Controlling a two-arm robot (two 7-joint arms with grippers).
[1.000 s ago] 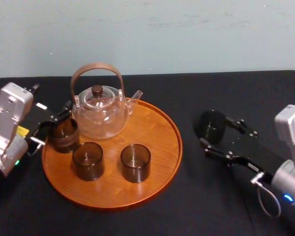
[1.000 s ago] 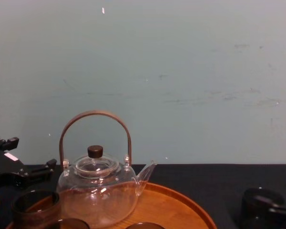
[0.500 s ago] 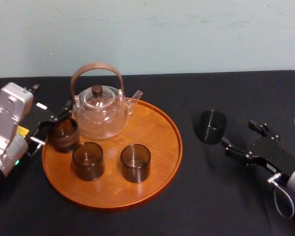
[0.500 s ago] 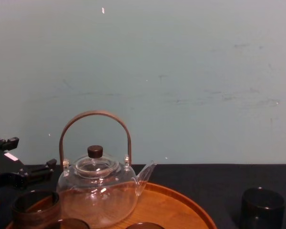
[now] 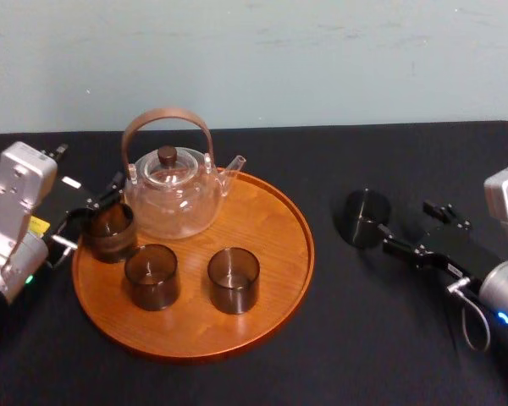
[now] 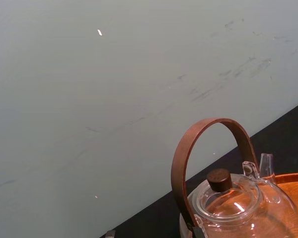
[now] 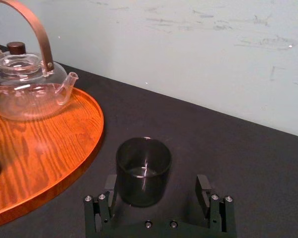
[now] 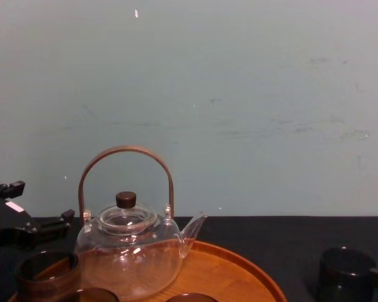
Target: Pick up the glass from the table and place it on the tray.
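The glass is standing upright on the black table, off to the right of the tray and clear of its rim, not lifted. My right claw is sitting low just to the right of it with the jaws spread wide. In the right wrist view the glass is sitting at the mouth of the claw, closer to one finger than the other, with nothing clamped.

What's changing: a second ago I was straddling the glass, half a second ago I was pulled well back from it, and now I'm pushing in again. The glass isn't moving through any of that. I'm reading this as a re-approach: no grip made yet, task basically at its start. Next I'm needing to go deeper and centre the glass before closing, or the near finger is likely nudging it sideways.

The tray is already carrying the teapot and three other glasses; its right side is looking free. My left claw is parked at the tray's left edge, and it's open and empty.
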